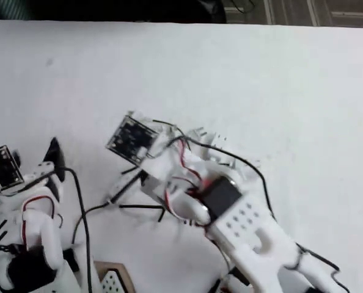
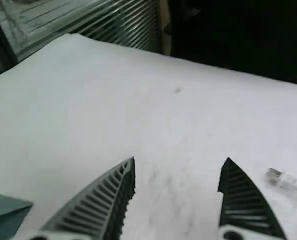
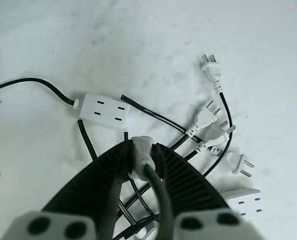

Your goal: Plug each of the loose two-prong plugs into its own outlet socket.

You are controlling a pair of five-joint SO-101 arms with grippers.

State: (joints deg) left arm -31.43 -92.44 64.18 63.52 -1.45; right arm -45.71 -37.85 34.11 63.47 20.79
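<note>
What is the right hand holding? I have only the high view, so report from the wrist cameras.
Observer: The right hand is shut on a white plastic plug with a black cord; its prongs are hidden.
Operator: Give me the nearest socket.
Observer: A white rectangular outlet block lies a little ahead of that hand, not touching it, and both of its sockets are unfilled.
Operator: Now report the left hand.
Observer: The left hand is open over a bare stretch of the white table, with nothing between its fingers.
</note>
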